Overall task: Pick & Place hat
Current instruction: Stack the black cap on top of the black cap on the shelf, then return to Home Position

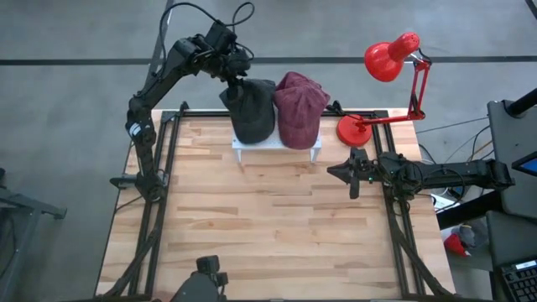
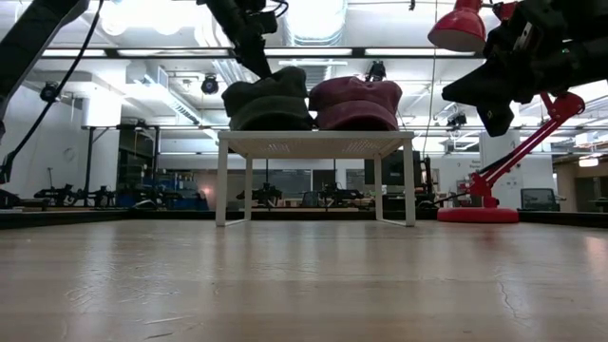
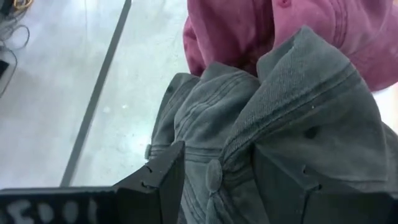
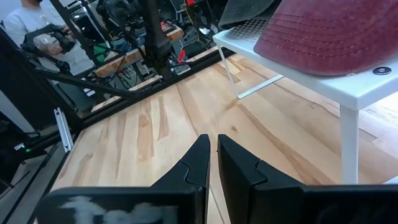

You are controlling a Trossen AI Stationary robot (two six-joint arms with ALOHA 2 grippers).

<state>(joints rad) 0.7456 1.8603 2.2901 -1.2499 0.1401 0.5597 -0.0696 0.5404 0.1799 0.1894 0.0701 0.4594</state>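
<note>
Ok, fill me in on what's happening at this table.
The left gripper is at the back edge of the grey hat, its open fingers either side of a fold of fabric. That hat sits on the white rack beside the maroon hat. The right gripper waits shut above the table, near the red lamp.

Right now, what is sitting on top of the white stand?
Two hats lie side by side on the white stand: a dark grey hat and a maroon hat. The left gripper is at the grey one's back edge, fabric between its fingers. The hats cover most of the stand's top.
</note>
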